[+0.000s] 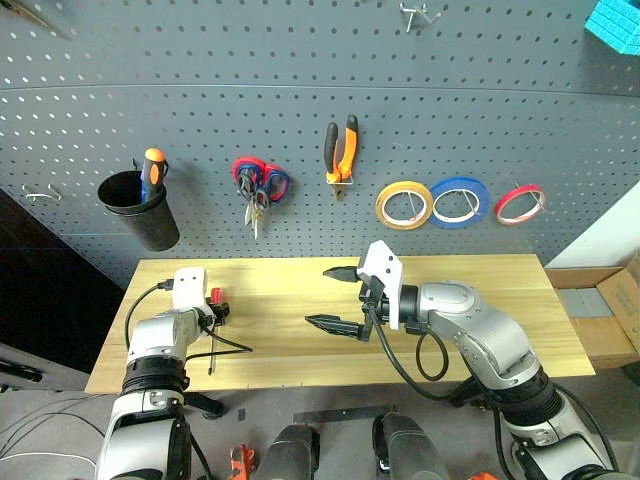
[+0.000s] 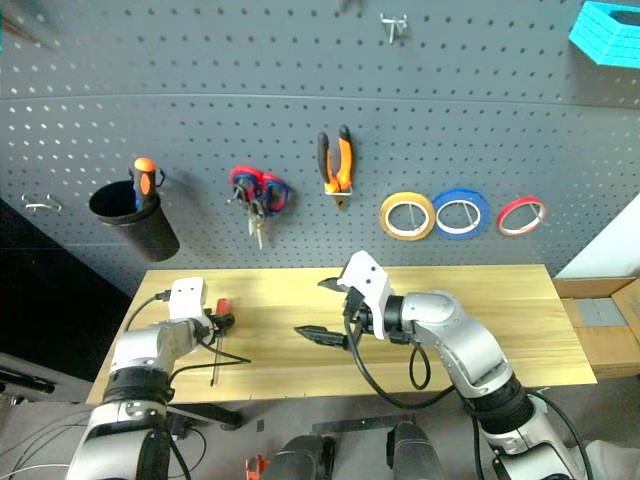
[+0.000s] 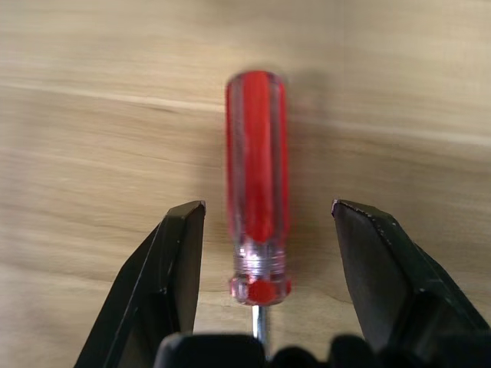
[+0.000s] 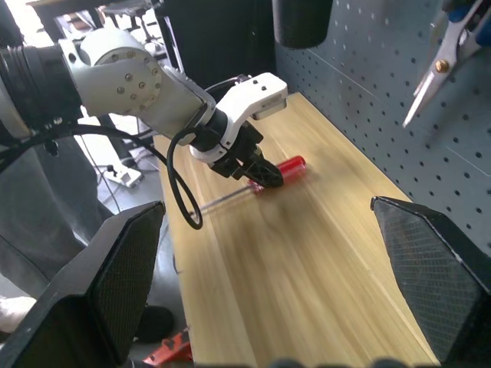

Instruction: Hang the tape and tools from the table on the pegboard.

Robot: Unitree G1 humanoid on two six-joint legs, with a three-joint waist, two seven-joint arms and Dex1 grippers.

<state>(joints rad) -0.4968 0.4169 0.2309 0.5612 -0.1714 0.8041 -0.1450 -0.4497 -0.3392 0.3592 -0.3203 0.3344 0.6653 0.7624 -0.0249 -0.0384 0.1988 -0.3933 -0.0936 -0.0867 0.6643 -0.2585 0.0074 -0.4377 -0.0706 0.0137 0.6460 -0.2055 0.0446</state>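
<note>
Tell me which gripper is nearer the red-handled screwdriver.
Left. The left gripper straddles the red-handled screwdriver, jaws open; the right gripper hovers open mid-table.

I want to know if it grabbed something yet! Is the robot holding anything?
Not yet. The left gripper is open around the red screwdriver's handle; the right gripper is open and empty.

The screwdriver (image 3: 258,207) near the tabletop's (image 1: 460,280) left edge had a translucent red handle. The tabletop was pale wood grain, the pegboard (image 1: 300,90) dark grey, dotted with holes, the left gripper's fingers (image 3: 165,284) black.
</note>
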